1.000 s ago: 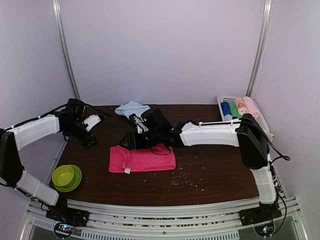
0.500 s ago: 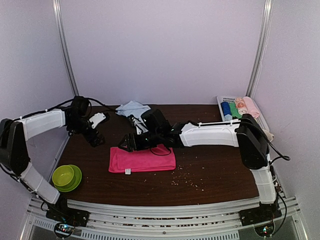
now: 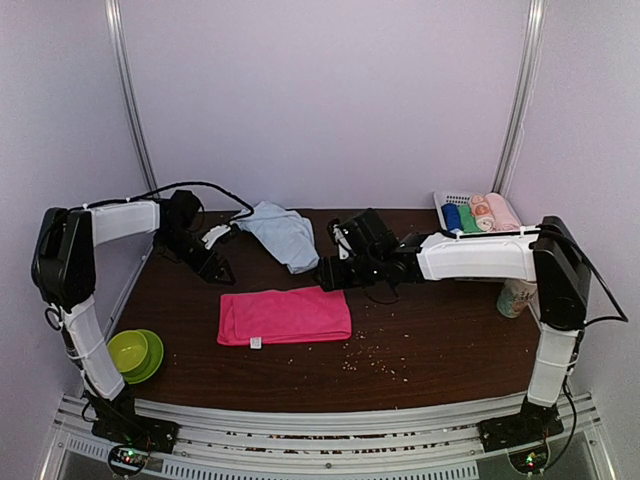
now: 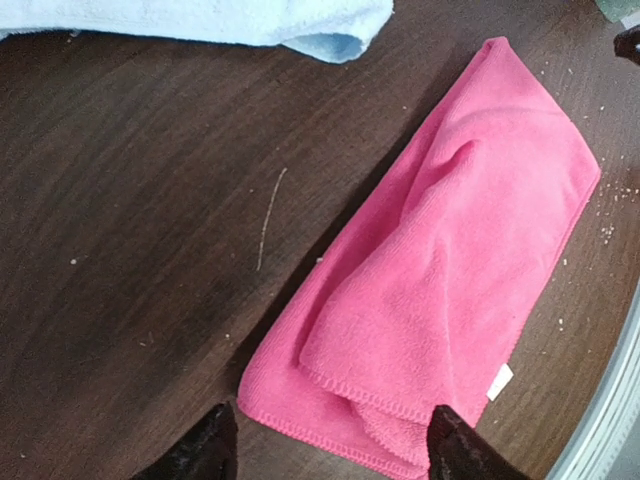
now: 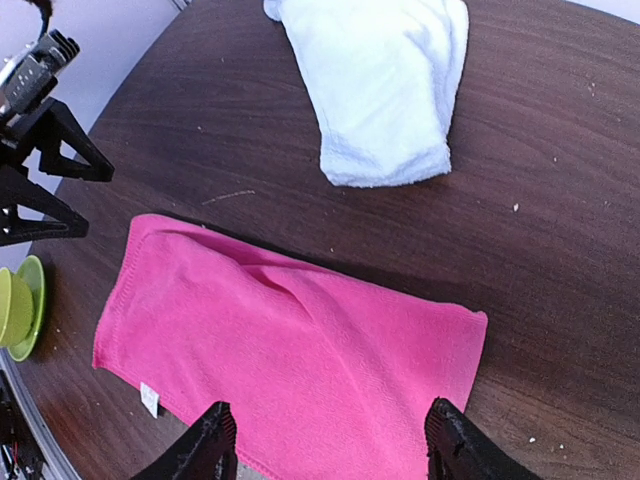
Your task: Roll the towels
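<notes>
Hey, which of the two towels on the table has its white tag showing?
The magenta-pink towel, folded flat mid-table, with the white tag at its near-left edge. The light blue towel lies farther back with no tag visible.

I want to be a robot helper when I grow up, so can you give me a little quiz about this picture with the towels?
1. True or false: the pink towel is already rolled up.
2. Where is the light blue towel? A) at the back of the table, behind the pink one. B) on top of the pink one. C) on the floor.
3. Fill in the gap: the left hand and the right hand are both ____ and hold nothing.

Key: 1 false, it lies flat. 2 A. 3 open.
</notes>
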### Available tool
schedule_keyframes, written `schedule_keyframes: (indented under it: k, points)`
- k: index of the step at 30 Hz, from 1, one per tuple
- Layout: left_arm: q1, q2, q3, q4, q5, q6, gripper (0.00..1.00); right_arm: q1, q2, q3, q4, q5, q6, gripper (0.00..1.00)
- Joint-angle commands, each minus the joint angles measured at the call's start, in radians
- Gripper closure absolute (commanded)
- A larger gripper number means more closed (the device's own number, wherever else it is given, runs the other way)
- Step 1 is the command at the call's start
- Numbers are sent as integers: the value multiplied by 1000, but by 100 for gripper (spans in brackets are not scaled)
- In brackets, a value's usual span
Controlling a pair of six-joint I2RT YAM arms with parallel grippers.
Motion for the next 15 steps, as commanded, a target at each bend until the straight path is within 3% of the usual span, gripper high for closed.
schedule_keyframes:
  k: [1, 8, 15]
  points:
    - [-5, 51, 57, -60, 92, -15, 36, 3, 24, -14, -32, 39, -21, 36]
    - [-14, 89, 52, -84, 84, -21, 44, 3, 46, -5, -26, 23, -17, 36]
    - [-30, 148, 58, -93, 76, -23, 44, 3, 48, -6, -21, 10, -15, 37]
